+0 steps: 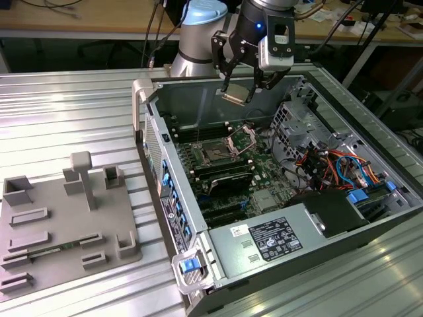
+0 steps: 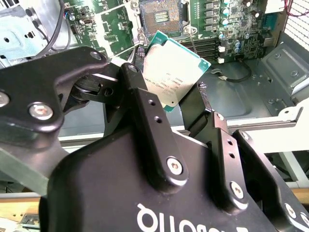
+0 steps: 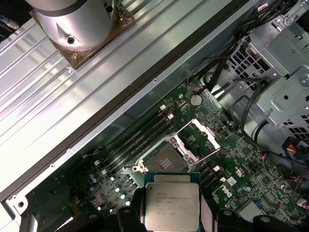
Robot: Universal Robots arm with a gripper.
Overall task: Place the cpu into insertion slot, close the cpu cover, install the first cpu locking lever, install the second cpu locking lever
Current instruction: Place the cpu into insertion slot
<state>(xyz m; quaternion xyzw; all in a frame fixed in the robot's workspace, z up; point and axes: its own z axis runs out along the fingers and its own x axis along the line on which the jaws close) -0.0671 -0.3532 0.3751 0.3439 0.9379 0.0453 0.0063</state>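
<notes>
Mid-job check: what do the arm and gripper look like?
The arm is silver-grey with a pale blue joint cap and a black wrist showing a small blue light. The gripper is black, with jointed linkage fingers, silver screws and white lettering on its body. A white-grey camera module sits beside it.

In the second wrist view the jaws of the black gripper [image 2: 166,82] hide one corner of the flat, square, silver-grey cpu [image 2: 174,70] and the picture's edge cuts off the square black insertion slot [image 2: 161,14], while the exterior view's top edge crops the silver-grey robot arm [image 1: 198,33].
</notes>
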